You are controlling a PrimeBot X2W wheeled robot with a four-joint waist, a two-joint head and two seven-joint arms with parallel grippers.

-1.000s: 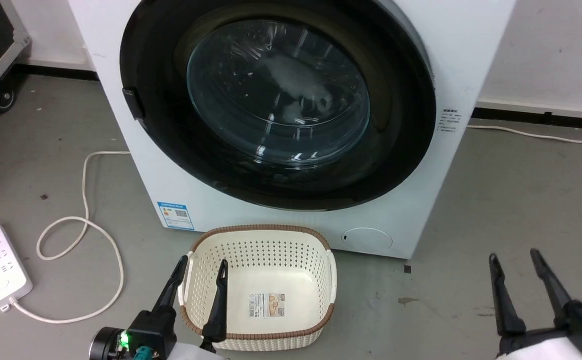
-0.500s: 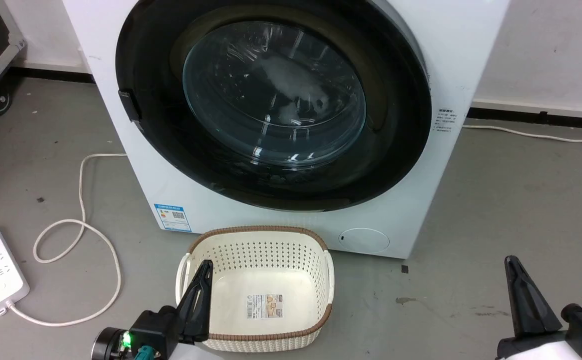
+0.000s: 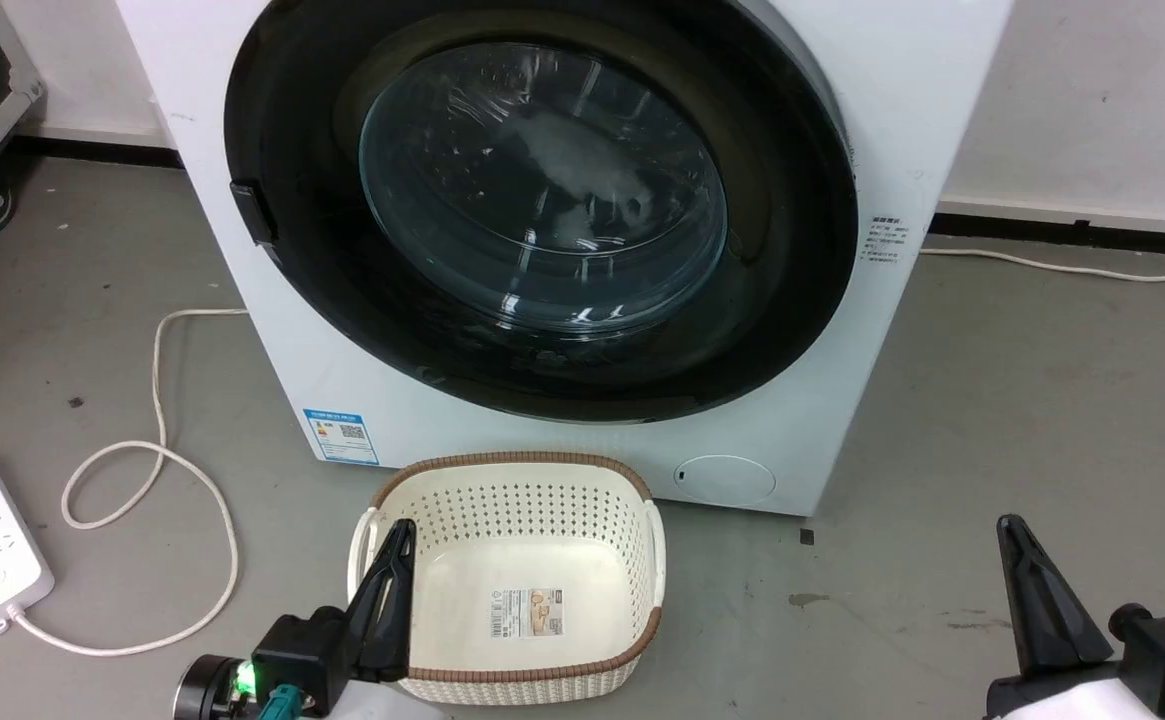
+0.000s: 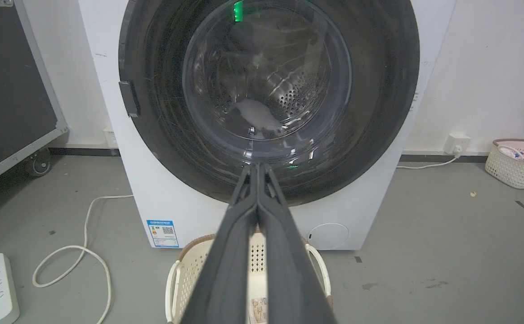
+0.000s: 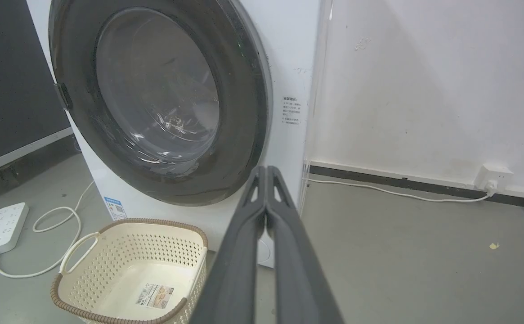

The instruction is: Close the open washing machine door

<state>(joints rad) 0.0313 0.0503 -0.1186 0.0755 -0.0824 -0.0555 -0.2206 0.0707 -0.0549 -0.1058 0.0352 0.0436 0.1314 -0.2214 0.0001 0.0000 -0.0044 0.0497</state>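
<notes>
**Door against the cabinet, fingers together**

I see the washing machine door lying flat against the front of the washing machine. My left gripper hangs over the cream basket, and my right gripper hangs above the floor. Both have their fingers pressed together and hold nothing.

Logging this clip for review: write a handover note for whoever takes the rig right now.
Left gripper: fingers shut, empty, over the basket's left rim.
Right gripper: fingers shut, empty, above the floor.
Washing machine door: flush against the washing machine, neither gripper touching it.
Done: door looks closed.
Left: confirm the latch caught; pictures cannot tell.
</notes>
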